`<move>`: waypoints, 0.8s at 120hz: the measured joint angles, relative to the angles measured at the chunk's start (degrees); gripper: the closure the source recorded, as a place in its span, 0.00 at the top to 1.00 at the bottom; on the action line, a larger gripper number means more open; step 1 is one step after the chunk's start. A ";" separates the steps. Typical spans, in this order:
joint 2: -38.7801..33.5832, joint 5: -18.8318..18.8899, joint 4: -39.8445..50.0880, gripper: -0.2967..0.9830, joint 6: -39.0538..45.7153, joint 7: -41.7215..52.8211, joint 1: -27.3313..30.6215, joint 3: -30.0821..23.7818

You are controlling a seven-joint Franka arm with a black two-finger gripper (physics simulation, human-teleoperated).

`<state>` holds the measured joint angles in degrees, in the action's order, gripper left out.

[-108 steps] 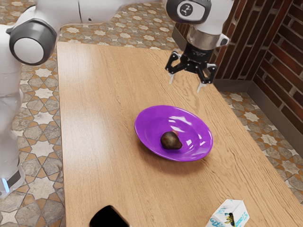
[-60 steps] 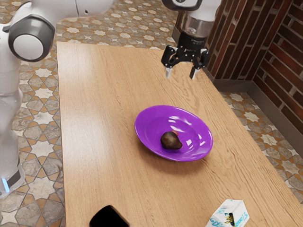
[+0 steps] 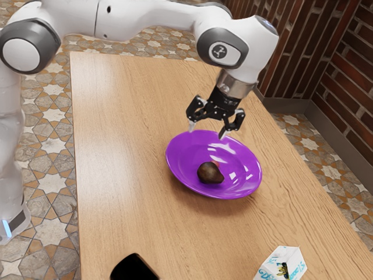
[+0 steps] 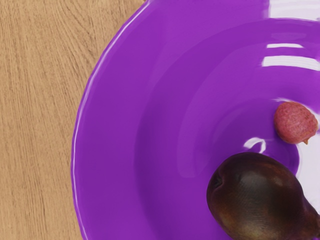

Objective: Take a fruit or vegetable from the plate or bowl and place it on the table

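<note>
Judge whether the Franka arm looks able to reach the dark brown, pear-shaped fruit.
Probably yes: the open black two-finger hand hangs above the shiny purple plate, and nothing covers the dark fruit.

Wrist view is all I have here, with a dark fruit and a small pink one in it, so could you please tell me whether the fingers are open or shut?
Observer: Open: the fingers stand apart, with nothing between them.
Operator: Thank you. Would you say what else stands on the table besides the plate?
Observer: A white carton with blue print, at the exterior view's lower edge.
Operator: And is there anything else near that edge, please?
Observer: Yes, a black object, to the exterior view's left of the carton; the picture cuts it off, so I can't name it.
</note>
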<state>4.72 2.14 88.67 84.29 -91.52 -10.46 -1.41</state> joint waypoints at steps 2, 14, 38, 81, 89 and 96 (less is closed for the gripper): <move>0.01 0.22 0.08 0.77 0.39 0.78 0.00 0.00; 0.07 1.04 0.19 0.77 2.43 5.75 0.17 0.01; 0.00 1.56 0.25 0.77 4.51 13.55 0.10 0.01; 0.05 1.72 0.21 0.77 5.57 22.27 -0.10 0.01; 0.05 1.72 0.21 0.77 5.63 23.38 -0.10 0.01; 0.05 1.76 0.21 0.77 5.67 24.26 -0.10 0.01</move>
<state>4.78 3.89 88.88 89.96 -67.26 -10.56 -1.41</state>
